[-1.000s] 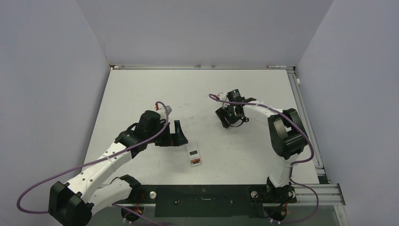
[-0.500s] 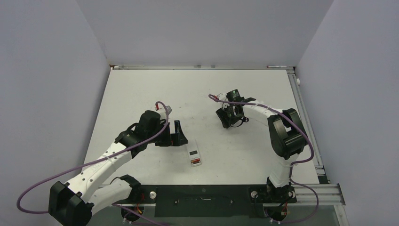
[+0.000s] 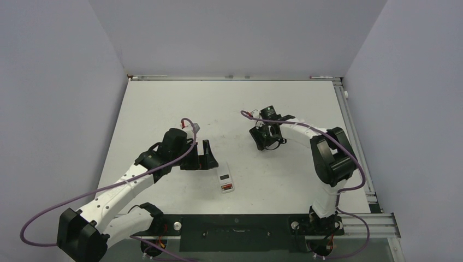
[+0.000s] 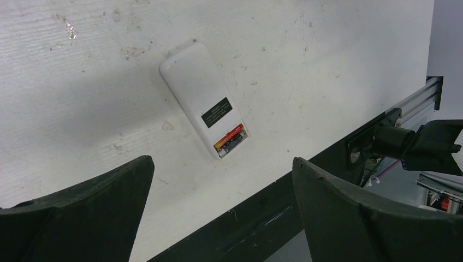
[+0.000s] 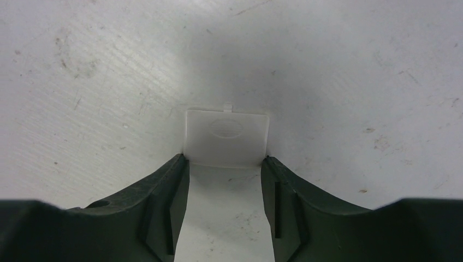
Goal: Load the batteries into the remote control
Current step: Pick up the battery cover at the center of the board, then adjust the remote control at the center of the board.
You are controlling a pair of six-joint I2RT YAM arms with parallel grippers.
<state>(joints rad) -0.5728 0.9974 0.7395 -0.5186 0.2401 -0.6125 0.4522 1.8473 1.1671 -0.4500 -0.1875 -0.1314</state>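
The remote control [image 3: 225, 182] lies face down on the table, near the front. Its battery bay at the near end is uncovered, and the red batteries [image 4: 231, 137] lie inside it. My left gripper [image 3: 209, 157] hovers just left of the remote, open and empty, with the remote [image 4: 205, 106] showing beyond its fingers [image 4: 109, 207]. Farther back and to the right, my right gripper [image 3: 266, 141] points down at the table. In the right wrist view it [image 5: 224, 159] is shut on the near edge of a small flat white cover piece [image 5: 226, 136], both fingertips touching its sides.
A black base rail [image 3: 235, 224] runs along the table's near edge, in front of the remote in the left wrist view [image 4: 284, 218]. An aluminium rail [image 3: 355, 142] borders the right side. Grey walls enclose the left, back and right.
The right jaws have narrowed onto the white cover piece, and the right wrist has shifted slightly left. The left arm and the remote have not moved.
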